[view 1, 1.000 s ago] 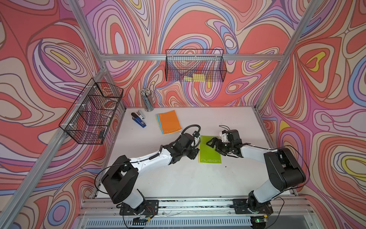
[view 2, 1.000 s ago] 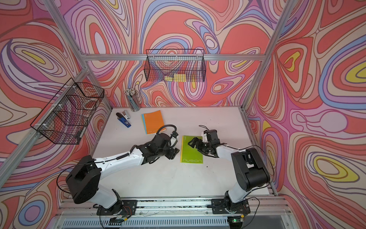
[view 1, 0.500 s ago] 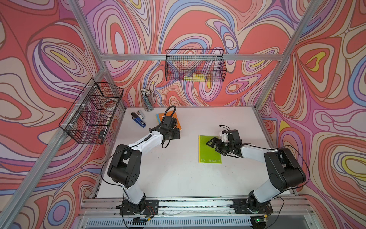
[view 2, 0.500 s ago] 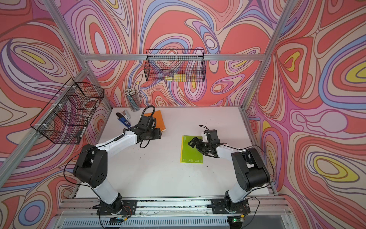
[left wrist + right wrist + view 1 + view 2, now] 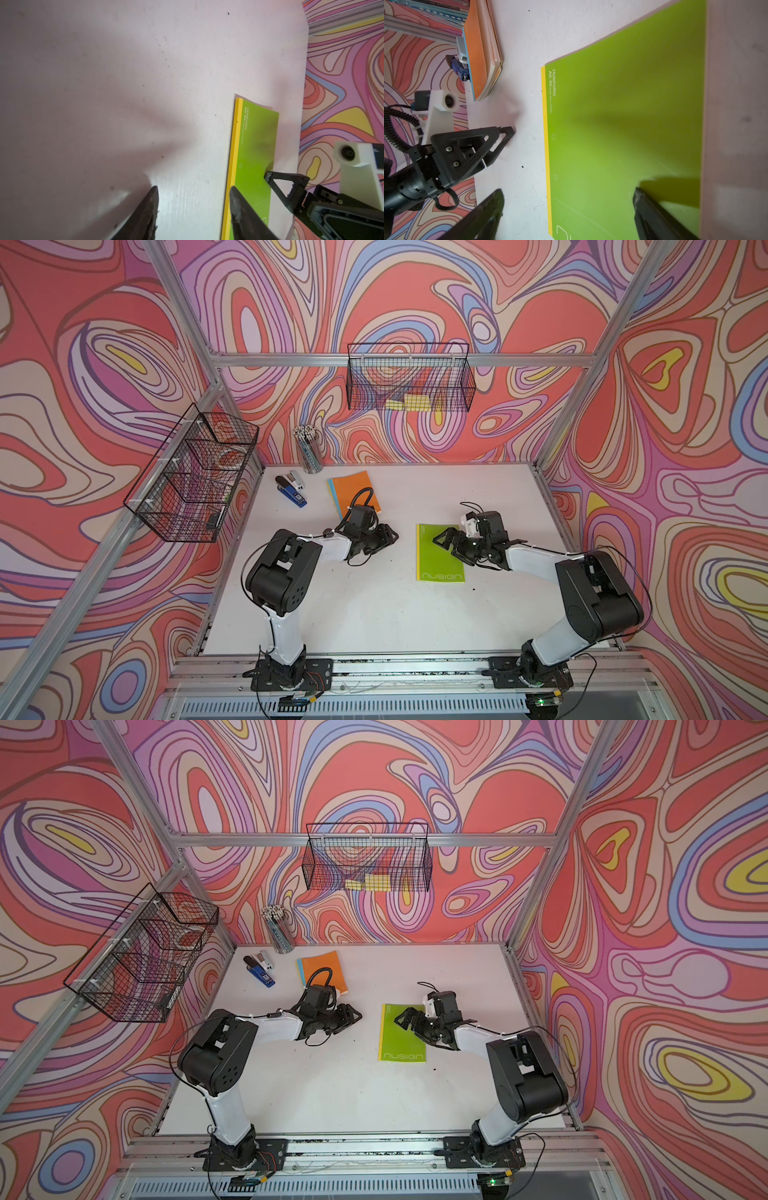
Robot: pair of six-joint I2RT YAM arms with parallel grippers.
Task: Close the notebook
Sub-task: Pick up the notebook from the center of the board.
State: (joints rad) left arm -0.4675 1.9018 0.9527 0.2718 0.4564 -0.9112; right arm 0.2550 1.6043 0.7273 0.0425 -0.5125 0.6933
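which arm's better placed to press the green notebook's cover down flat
Right. The right gripper hangs open directly over the green notebook, whose cover already lies shut. The left gripper, also open, sits over bare table beside the notebook.

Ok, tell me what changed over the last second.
The left gripper pulled away from the edge of the green notebook, swung back toward the orange notebook, and has now come partway back over the table, jaws open and empty. Nothing was grasped or released. The right gripper stayed open over the green notebook, which stayed closed and flat.
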